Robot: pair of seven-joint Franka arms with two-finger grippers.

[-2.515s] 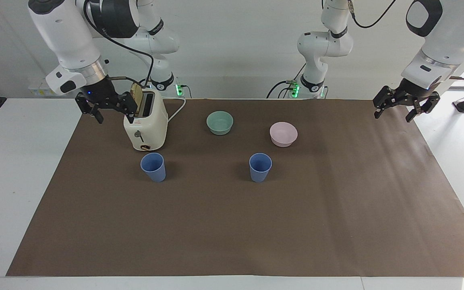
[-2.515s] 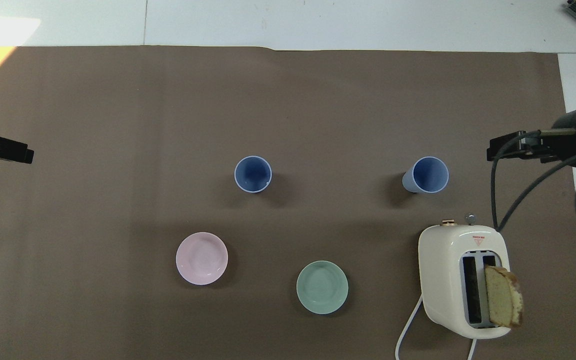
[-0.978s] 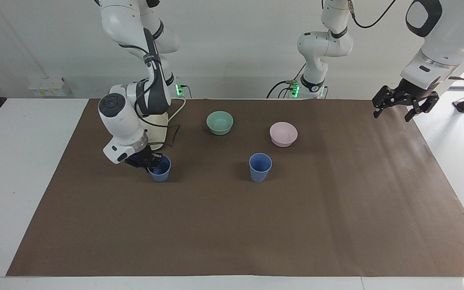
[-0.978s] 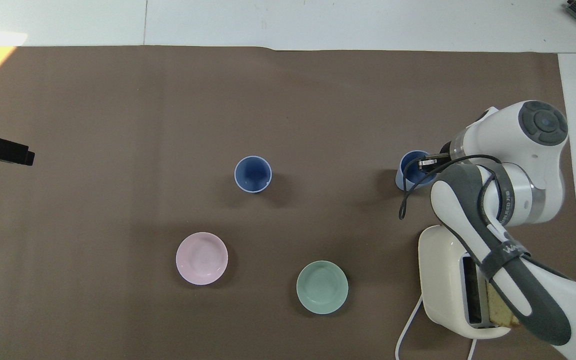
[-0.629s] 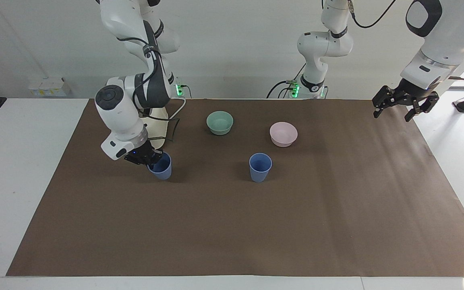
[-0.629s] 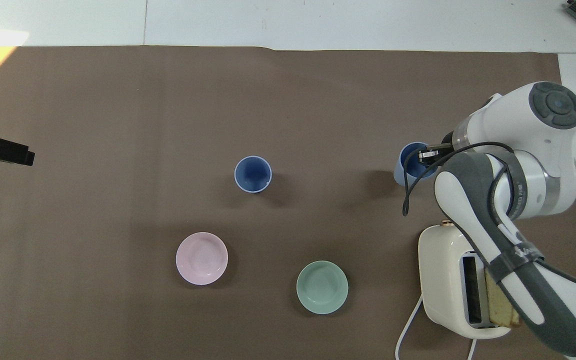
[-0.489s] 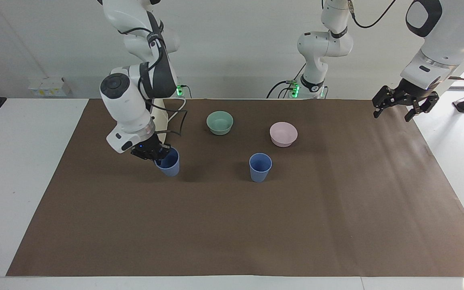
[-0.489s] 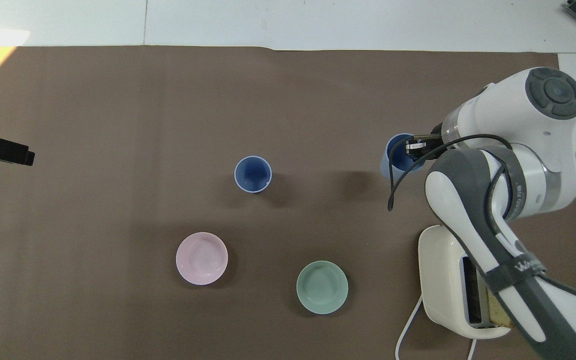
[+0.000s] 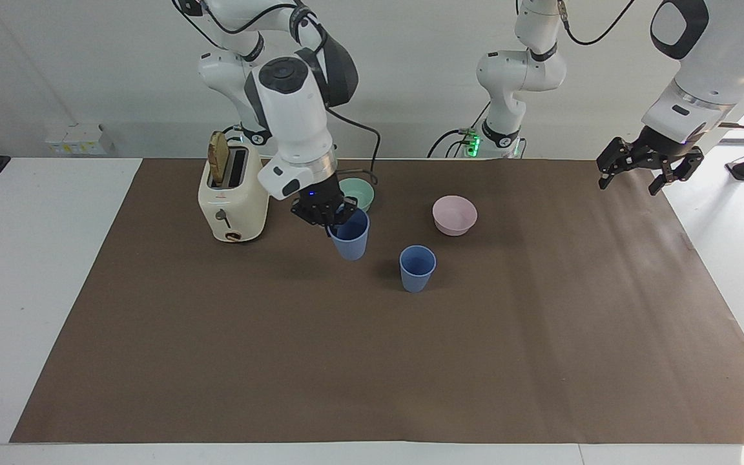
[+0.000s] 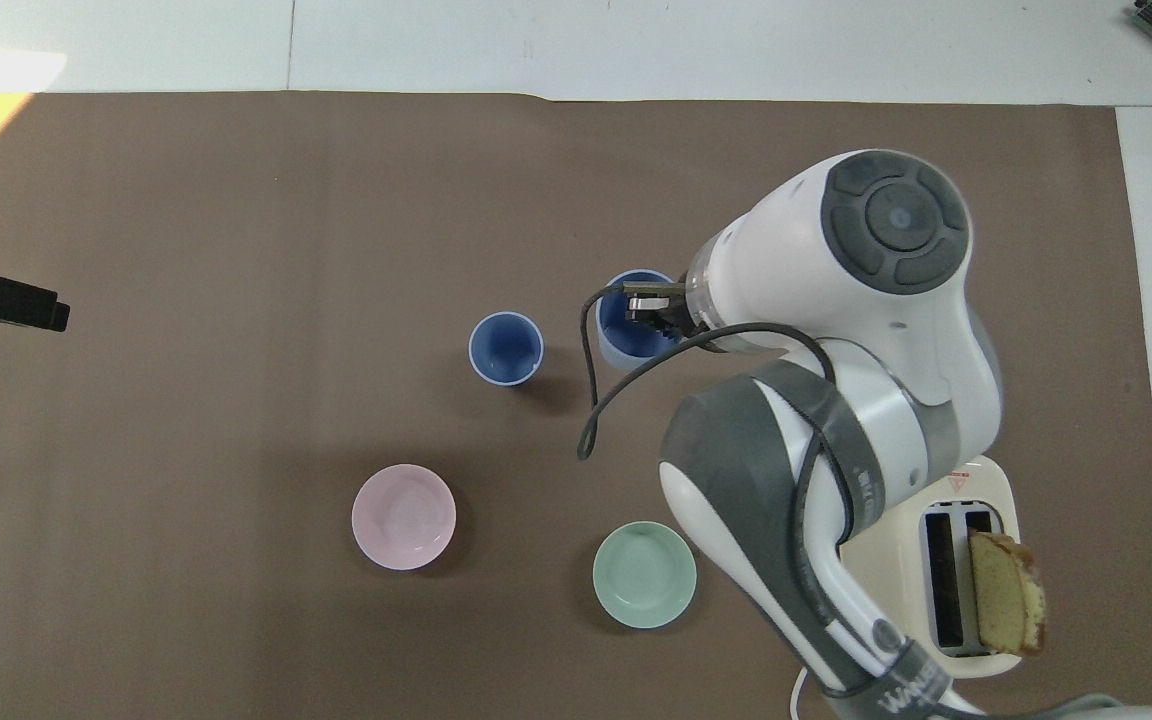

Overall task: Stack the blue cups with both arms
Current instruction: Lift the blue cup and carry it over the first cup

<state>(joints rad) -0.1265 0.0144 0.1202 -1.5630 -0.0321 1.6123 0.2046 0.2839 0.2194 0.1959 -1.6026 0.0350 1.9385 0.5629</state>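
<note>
One blue cup (image 9: 417,268) stands upright on the brown mat (image 9: 372,361), mid-table; it also shows in the overhead view (image 10: 506,348). My right gripper (image 9: 329,216) is shut on the rim of the second blue cup (image 9: 351,241) and holds it upright in the air, over the mat between the toaster and the standing cup. In the overhead view the held cup (image 10: 622,345) hangs beside the standing one, with the right gripper (image 10: 652,305) at its rim. My left gripper (image 9: 650,169) waits open and empty over the mat's edge at the left arm's end (image 10: 1,300).
A cream toaster (image 9: 233,200) with a bread slice (image 9: 218,152) stands toward the right arm's end. A teal bowl (image 9: 360,188), partly hidden by the right gripper, and a pink bowl (image 9: 454,215) sit nearer the robots than the standing cup. Smaller white arms (image 9: 514,77) stand at the table's back.
My right gripper closed on the cup beside the toaster, lifted it and carried it toward the standing cup. The toaster is uncovered again. The left arm has not moved.
</note>
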